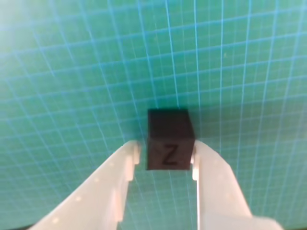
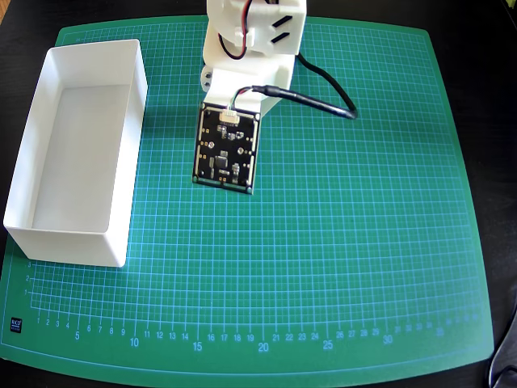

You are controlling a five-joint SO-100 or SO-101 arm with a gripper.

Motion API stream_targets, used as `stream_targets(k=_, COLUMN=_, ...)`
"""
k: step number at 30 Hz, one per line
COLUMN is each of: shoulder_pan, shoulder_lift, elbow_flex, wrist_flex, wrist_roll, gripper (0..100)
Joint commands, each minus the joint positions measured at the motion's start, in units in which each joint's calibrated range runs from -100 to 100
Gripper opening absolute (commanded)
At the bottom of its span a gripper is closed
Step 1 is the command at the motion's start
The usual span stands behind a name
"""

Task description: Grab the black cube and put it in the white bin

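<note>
Once it has pinched the black cube (image 1: pixel 170 140) squarely, the claw (image 1: pixel 166 160) should lift straight before swinging over the white bin (image 2: pixel 34 170).

In the overhead view, the green cutting mat (image 2: pixel 339 242) lies wide open right of and below the arm (image 2: pixel 250 40). The white bin (image 2: pixel 121 202) stands along its left edge, its tall walls the only barrier, its top open.
</note>
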Motion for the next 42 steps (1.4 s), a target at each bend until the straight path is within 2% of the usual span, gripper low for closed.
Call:
stream_targets(k=1, shoulder_pan=-1.5, shoulder_lift=-0.8, elbow_flex=-3.7, wrist_flex=0.3, wrist_roll=-0.2, gripper=12)
stream_targets(k=14, shoulder_pan=-1.7, shoulder_lift=-0.7, elbow_flex=-4.0, wrist_flex=0.3, wrist_roll=-0.2, gripper=12)
stream_targets(k=20, shoulder_pan=-1.5, shoulder_lift=-0.7, elbow_flex=-4.0, wrist_flex=0.3, wrist_roll=-0.3, gripper=1)
stream_targets(k=27, shoulder_pan=-1.5, shoulder_lift=-2.1, elbow_flex=-4.1, wrist_flex=0.7, wrist_roll=-0.3, gripper=1)
stream_targets(k=33, shoulder_pan=-1.5, shoulder_lift=-12.5, elbow_flex=-2.8, wrist_flex=2.4, wrist_roll=-0.2, gripper=1)
stream_targets(k=38, shoulder_pan=2.6, shoulder_lift=-25.7, elbow_flex=-2.8, wrist_flex=14.3, wrist_roll=0.4, gripper=1)
stream_targets(k=42, shoulder_pan=6.8, shoulder_lift=-35.1, elbow_flex=-2.7, wrist_flex=13.1, wrist_roll=0.5, gripper=1)
